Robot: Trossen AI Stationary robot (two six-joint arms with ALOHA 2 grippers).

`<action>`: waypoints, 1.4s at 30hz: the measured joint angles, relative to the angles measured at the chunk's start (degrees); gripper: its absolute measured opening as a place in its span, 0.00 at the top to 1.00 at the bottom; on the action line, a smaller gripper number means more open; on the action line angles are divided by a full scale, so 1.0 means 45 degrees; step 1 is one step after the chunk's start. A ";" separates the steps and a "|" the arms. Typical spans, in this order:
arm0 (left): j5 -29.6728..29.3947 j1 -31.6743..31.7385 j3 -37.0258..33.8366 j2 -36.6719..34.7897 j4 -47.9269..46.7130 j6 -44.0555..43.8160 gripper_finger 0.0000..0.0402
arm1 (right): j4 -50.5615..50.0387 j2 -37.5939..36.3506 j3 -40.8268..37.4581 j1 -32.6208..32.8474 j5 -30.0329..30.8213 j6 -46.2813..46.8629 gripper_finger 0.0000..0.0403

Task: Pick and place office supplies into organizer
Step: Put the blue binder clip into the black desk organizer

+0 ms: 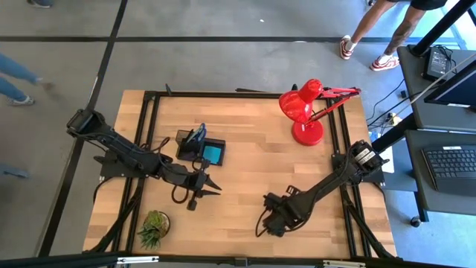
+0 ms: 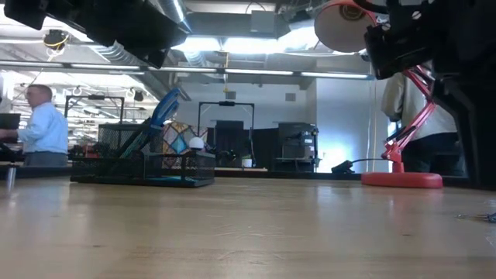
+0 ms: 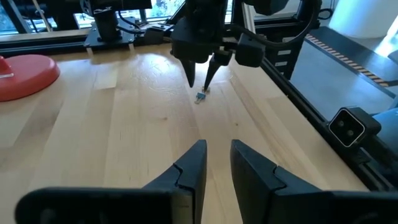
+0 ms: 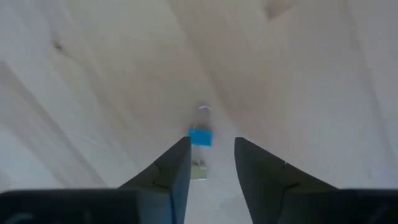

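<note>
A tiny blue clip with pale metal parts (image 4: 200, 135) lies flat on the wooden table near its front edge, right of the middle. My right gripper (image 4: 211, 146) points down just over it, open, a finger on either side; in the left wrist view its tips (image 3: 199, 81) stand just above the clip (image 3: 200, 96). The black organizer (image 1: 195, 149) stands at the middle left and holds blue-handled scissors (image 2: 160, 115) upright and a cyan pad (image 1: 213, 154). My left gripper (image 3: 217, 163) hovers open and empty just in front of the organizer (image 1: 212, 187).
A red desk lamp (image 1: 306, 112) stands at the far right of the table. A small green potted plant (image 1: 154, 228) sits at the near left corner. A black frame rail (image 3: 292, 74) runs along the table's edges. Bare wood lies between the two grippers.
</note>
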 joint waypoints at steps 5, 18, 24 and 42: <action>0.0000 0.0000 0.0000 0.0000 -0.0021 -0.0004 0.84 | -0.0388 0.0000 0.0000 -0.0023 -0.0019 0.0619 0.63; 0.0000 0.0000 0.0000 0.0000 -0.0142 -0.0005 0.84 | -0.0242 -0.0005 0.0000 -0.0019 -0.0276 0.0607 0.52; 0.0000 0.0000 0.0000 0.0000 -0.0167 -0.0010 0.84 | 0.0036 -0.0005 0.0000 -0.0019 -0.0345 0.0471 0.55; 0.0000 0.0000 0.0000 0.0000 -0.0225 -0.0024 0.85 | 0.2364 -0.0096 -0.1836 0.0000 -0.0602 0.0203 0.64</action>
